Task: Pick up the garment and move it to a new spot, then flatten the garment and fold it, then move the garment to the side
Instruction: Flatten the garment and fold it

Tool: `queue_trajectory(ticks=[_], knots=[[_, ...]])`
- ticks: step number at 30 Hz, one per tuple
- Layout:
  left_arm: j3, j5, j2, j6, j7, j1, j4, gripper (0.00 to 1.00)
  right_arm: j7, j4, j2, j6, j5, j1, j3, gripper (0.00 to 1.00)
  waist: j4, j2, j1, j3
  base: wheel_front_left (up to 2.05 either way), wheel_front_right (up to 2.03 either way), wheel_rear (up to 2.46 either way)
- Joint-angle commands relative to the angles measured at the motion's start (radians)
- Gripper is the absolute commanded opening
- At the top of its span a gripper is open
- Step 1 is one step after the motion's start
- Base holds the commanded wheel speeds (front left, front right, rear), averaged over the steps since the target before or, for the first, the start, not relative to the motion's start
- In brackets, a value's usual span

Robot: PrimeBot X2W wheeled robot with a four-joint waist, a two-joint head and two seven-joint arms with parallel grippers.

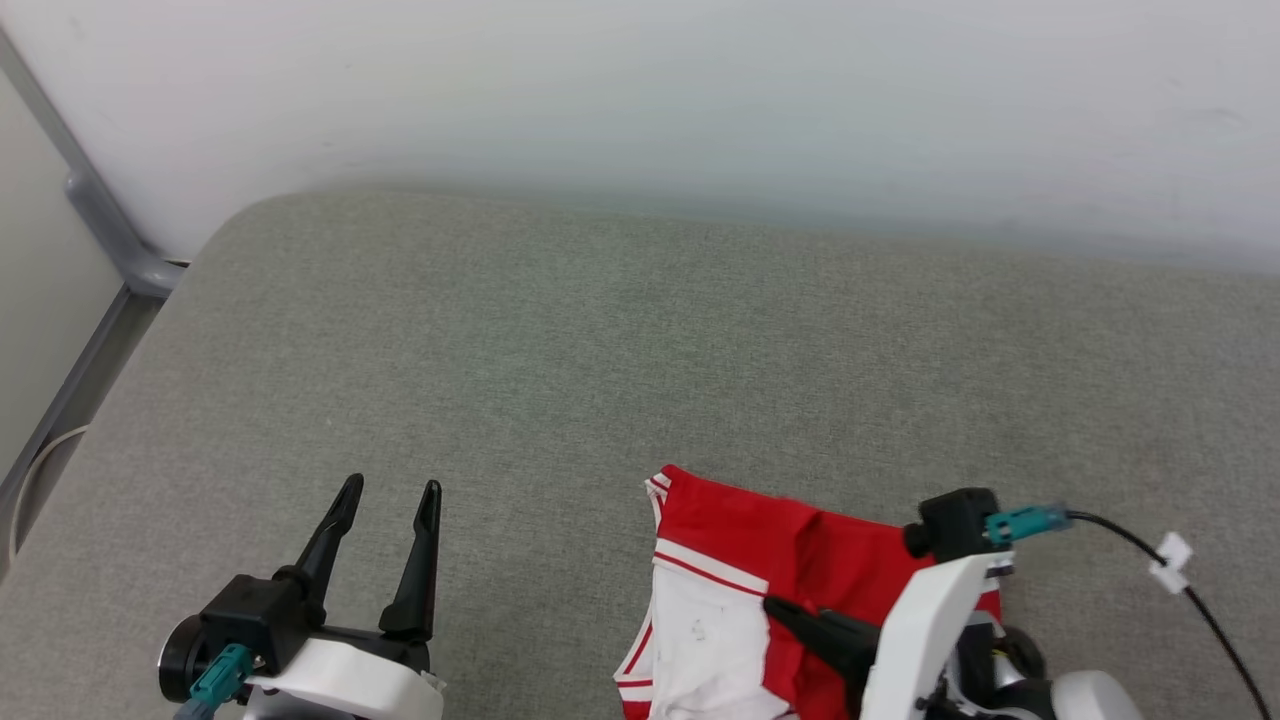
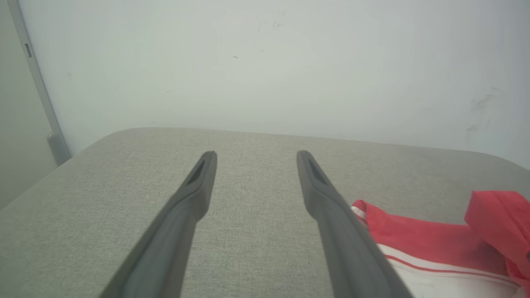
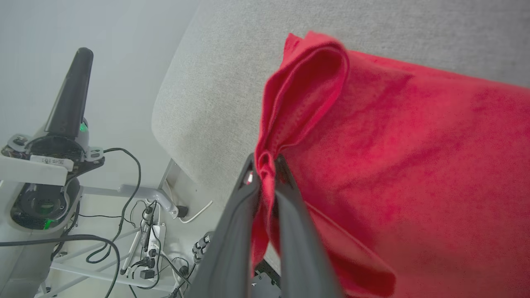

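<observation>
While the right gripper (image 3: 265,163) pinches the garment (image 1: 730,530) on grey upholstery (image 1: 600,350) beside a white wall (image 1: 700,90), the left gripper (image 1: 390,490) gapes.

Our left gripper (image 1: 392,485) hangs with its two fingers spread wide and empty. Our right gripper (image 3: 265,162) points to our left, fingers pinched tight on the garment (image 3: 393,165).

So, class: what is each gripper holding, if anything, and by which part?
Right gripper pinches a raised red fold of the red-and-white jersey shirt; left gripper open, holding nothing.
</observation>
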Motion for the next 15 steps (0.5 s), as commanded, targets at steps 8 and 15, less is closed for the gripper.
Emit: queue_trajectory(ticks=[8,15], knots=[[-0.018,0.001,0.004,-0.002,-0.002,-0.007,0.008,1.0,-0.147,0.196,0.002,-0.001,0.075,-0.107,0.122,0.0,0.038,0.0,0.0,0.001,0.0,0.0,0.0],[-0.024,-0.002,0.005,-0.002,-0.002,-0.012,0.01,1.0,-0.235,0.355,0.002,0.0,0.143,-0.179,0.206,1.0,0.06,0.0,0.0,0.004,0.0,0.0,0.0]])
